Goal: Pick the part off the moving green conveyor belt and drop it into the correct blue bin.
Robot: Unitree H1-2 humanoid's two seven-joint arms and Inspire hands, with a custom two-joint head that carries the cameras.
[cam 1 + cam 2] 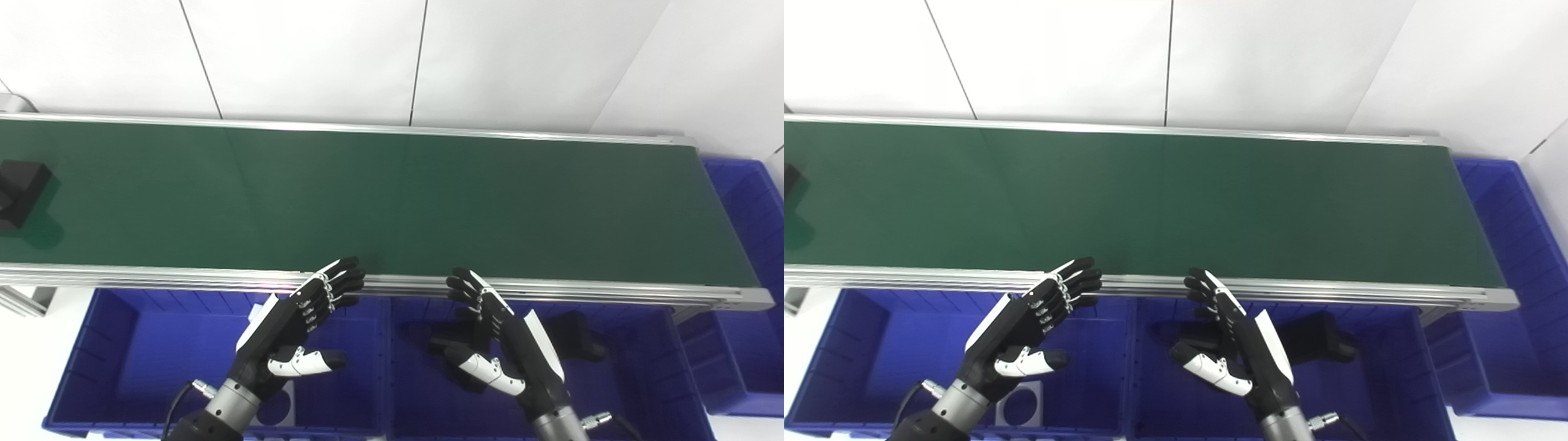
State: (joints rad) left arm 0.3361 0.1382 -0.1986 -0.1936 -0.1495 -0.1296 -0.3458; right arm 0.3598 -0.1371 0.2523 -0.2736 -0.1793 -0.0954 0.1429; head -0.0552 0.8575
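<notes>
A black blocky part (19, 191) lies on the green conveyor belt (392, 202) at the far left edge of the left eye view; the right eye view shows only its tip (789, 177). My left hand (300, 318) is open and empty, held over the left blue bin (110, 367), with its fingertips at the belt's near rail. My right hand (502, 331) is open and empty over the middle blue bin (631, 367), fingertips also near the rail. Both hands are far to the right of the part.
A black part (579, 337) lies in the middle bin behind my right hand. A flat white piece with a round hole (1020, 404) lies in the left bin. A third blue bin (750, 275) stands at the belt's right end. A white wall is behind.
</notes>
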